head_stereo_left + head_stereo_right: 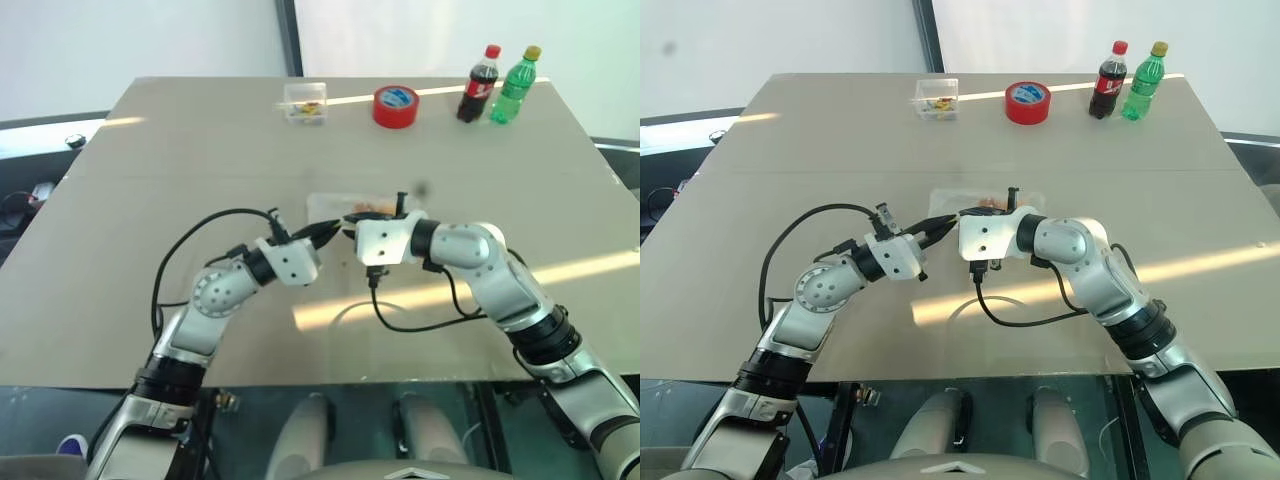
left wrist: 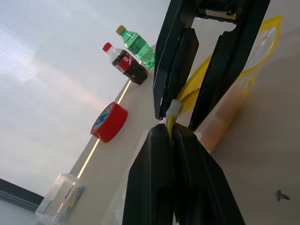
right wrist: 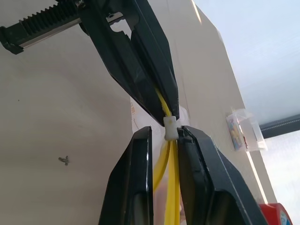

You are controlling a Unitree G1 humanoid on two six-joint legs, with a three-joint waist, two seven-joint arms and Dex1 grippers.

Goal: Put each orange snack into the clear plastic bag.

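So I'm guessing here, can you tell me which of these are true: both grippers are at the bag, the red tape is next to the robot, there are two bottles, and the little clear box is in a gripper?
1. The left gripper pinches the yellow strip of the clear plastic bag, and the right gripper is part open around it. True.
2. The red tape roll lies close to the robot. False: it sits near the table's far edge.
3. Two bottles stand at the far right corner. True.
4. A gripper holds the small clear box. False: it sits untouched at the far edge.

Your left gripper and right gripper are meeting at the bag mid-table; box, tape and bottles are standing along the far edge.
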